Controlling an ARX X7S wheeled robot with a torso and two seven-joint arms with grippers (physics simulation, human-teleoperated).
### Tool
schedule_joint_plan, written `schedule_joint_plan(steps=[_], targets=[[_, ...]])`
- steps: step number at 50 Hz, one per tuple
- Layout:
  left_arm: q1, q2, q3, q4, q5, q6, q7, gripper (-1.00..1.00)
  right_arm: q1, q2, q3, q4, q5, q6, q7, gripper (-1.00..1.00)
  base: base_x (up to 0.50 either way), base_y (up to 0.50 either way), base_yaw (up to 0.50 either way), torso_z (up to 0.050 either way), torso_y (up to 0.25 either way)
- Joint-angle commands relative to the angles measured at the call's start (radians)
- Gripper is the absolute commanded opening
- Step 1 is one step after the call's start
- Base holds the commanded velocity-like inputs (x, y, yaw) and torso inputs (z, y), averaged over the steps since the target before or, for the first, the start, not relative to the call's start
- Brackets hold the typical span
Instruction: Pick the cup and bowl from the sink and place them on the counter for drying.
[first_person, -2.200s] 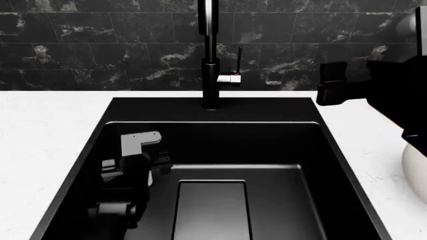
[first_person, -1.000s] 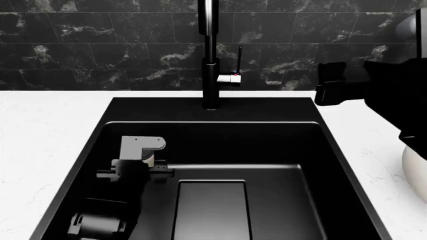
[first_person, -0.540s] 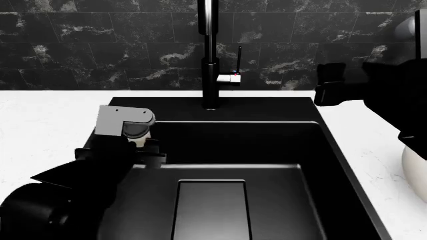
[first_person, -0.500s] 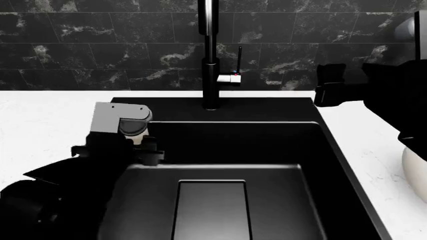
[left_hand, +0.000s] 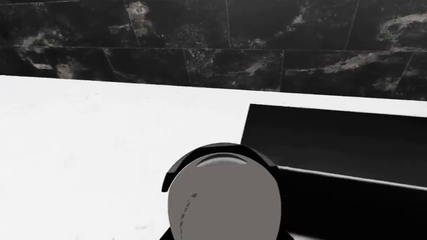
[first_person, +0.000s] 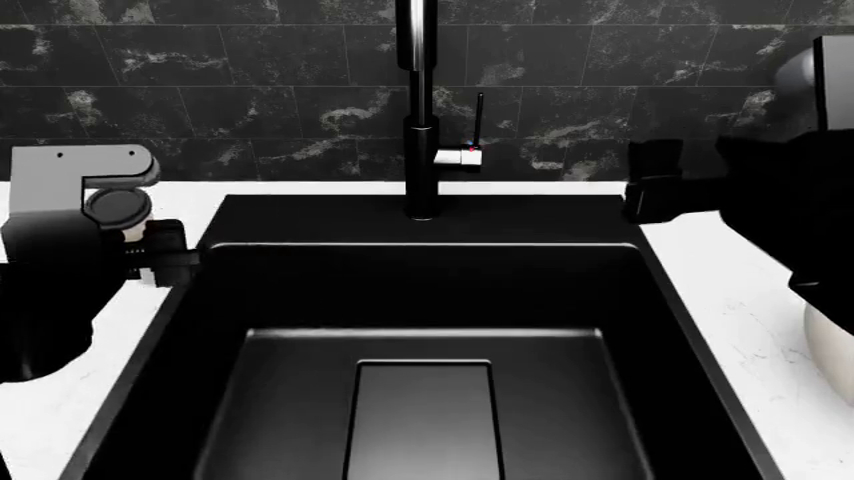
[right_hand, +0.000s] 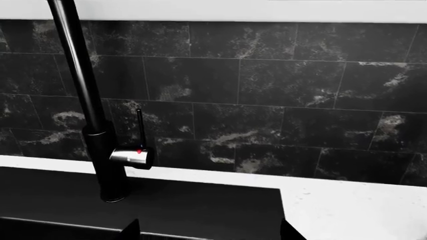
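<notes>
My left gripper (first_person: 139, 246) is shut on the cup (first_person: 123, 210), a small cream tumbler with a dark grey rim. It holds the cup upright in the air over the left edge of the black sink (first_person: 534, 400), where the white counter (first_person: 187, 195) begins. In the left wrist view the cup (left_hand: 223, 200) fills the foreground, with the counter (left_hand: 100, 140) beyond it. The bowl (first_person: 831, 345) stands on the counter at the far right, mostly hidden by my right arm. My right gripper (first_person: 654, 180) hangs open and empty above the sink's back right corner; its spread fingertips (right_hand: 130, 231) show in the right wrist view.
The tall black and chrome faucet (first_person: 422, 130) stands behind the basin and shows in the right wrist view (right_hand: 87, 100). Black marble wall tiles (first_person: 200, 90) close off the back. The recessed drain panel (first_person: 423, 420) lies in the basin floor.
My left gripper has risen out of the basin with the cup and moved left, up to the sink's left rim. The right arm has barely shifted.
</notes>
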Motion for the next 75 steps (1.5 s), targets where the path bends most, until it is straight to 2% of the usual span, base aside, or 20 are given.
schedule_joint_plan(steps=[1, 13, 25, 47, 48, 68, 75], targets=[[0.013, -0.083, -0.043, -0.110, -0.010, 0.075, -0.036, -1.00, -0.019, -0.003, 0.004, -0.005, -0.005, -0.006, -0.003, 1.00, 0.00, 0.00, 0.00, 0.000, 0.000], [0.061, -0.131, -0.038, -0.195, 0.034, 0.134, -0.001, -1.00, -0.038, -0.001, 0.000, -0.009, -0.009, -0.016, -0.007, 1.00, 0.00, 0.00, 0.00, 0.000, 0.000], [0.069, -0.117, 0.006, -0.253, 0.057, 0.155, 0.013, -1.00, -0.058, 0.008, 0.005, -0.018, -0.003, -0.024, -0.004, 1.00, 0.00, 0.00, 0.00, 0.000, 0.000], [0.096, -0.128, -0.014, -0.265, 0.045, 0.171, 0.014, -1.00, -0.043, 0.007, -0.017, -0.023, -0.037, -0.033, -0.024, 1.00, 0.00, 0.00, 0.00, 0.000, 0.000], [0.098, -0.128, -0.016, -0.265, 0.044, 0.171, 0.014, 1.00, -0.046, 0.008, -0.016, -0.024, -0.037, -0.035, -0.024, 1.00, 0.00, 0.00, 0.00, 0.000, 0.000], [0.110, -0.125, -0.030, -0.232, 0.017, 0.166, 0.001, 1.00, -0.060, 0.013, -0.013, -0.030, -0.033, -0.048, -0.016, 1.00, 0.00, 0.00, 0.00, 0.000, 0.000], [0.158, -0.114, -0.085, -0.151, -0.049, 0.110, -0.048, 1.00, -0.060, 0.018, -0.011, -0.035, -0.024, -0.047, -0.009, 1.00, 0.00, 0.00, 0.00, 0.000, 0.000]])
